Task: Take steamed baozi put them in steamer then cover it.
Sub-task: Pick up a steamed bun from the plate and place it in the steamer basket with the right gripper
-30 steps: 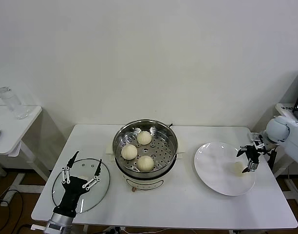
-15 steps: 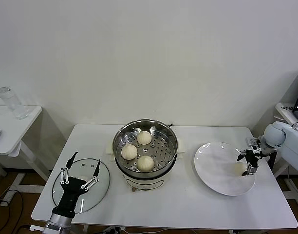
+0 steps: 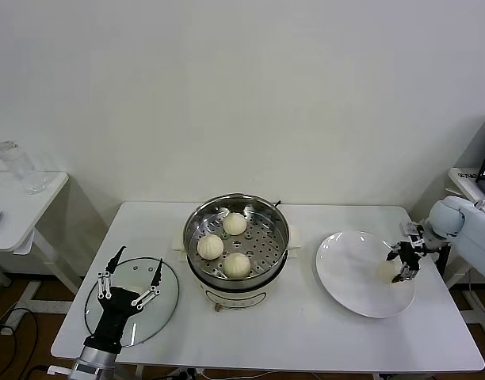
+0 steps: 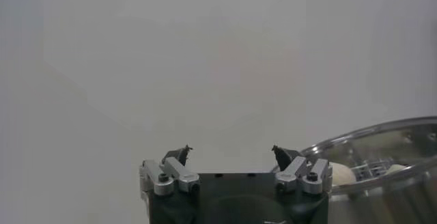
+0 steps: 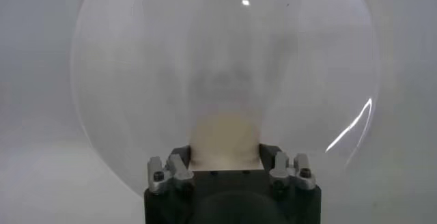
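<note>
Baozi (image 3: 387, 271) between right gripper (image 3: 402, 265) fingers, on plate (image 3: 349, 277).

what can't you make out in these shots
- Right wrist view: the right gripper body hides the lower part of the baozi, so contact with the white plate is unclear.
- Left wrist view: the steamer is cut off by the frame edge.
- Head view: the left gripper covers part of the glass lid.
</note>
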Robot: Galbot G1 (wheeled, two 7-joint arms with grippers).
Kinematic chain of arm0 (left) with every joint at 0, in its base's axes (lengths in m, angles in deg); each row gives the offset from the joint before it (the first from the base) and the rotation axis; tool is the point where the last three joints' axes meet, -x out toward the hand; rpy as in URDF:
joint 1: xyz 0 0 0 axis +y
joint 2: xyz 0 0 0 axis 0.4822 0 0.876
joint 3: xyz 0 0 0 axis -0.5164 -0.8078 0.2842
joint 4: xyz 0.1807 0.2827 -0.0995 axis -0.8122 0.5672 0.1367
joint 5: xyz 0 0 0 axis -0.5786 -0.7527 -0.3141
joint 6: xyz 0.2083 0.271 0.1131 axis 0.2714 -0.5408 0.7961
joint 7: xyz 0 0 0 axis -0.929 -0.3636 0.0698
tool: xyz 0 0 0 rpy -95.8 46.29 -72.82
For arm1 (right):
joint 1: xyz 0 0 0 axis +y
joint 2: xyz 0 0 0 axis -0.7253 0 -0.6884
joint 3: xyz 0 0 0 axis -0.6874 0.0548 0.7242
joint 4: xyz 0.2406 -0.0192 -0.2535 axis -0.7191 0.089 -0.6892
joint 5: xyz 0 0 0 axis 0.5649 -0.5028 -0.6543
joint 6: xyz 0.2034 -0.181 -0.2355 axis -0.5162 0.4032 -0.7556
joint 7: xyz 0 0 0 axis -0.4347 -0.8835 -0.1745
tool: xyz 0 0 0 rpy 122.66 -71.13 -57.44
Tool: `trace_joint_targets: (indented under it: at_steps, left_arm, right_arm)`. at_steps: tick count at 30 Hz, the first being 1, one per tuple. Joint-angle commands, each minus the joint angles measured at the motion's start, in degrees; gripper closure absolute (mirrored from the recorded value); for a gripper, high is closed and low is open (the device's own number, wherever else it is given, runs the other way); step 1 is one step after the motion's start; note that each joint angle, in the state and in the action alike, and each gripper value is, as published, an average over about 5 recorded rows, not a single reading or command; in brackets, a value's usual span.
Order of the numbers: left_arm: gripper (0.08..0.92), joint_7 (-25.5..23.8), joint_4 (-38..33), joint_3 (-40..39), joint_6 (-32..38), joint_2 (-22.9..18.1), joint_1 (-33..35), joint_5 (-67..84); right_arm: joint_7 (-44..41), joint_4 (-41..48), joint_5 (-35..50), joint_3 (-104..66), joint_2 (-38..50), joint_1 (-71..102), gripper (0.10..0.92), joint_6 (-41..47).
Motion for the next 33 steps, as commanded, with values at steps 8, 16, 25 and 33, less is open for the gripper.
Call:
trace_joint_targets:
  at_steps: [8,16,25,33]
  left_arm:
    - [0.177,-0.06,0.07,-0.71,-0.17,0.49,-0.53,-0.22]
    - [0.177,-0.07,-0.30,-0.97,-0.06,1.32,-1.00,-0.38]
    - [0.177,-0.05,-0.19,-1.76,-0.14,1.76,-1.87,-0.50]
    - [0.177,-0.01,-1.13,-1.65,-0.50,1.40,-1.80,-0.49]
  right_arm:
    - [-7.93,-14.16,18.94,21.71,-3.77,-35.22,0.360,4.85]
    - [-6.57,-22.06,30.62,31.84,-10.65,-47.37,0.364,8.46]
    - [-2.80,-28.23,34.65,35.04,-18.85,-49.65,0.364,10.66]
    - [1.53,-25.18,32.13,36.23,-27.11,-42.84,0.364,12.43]
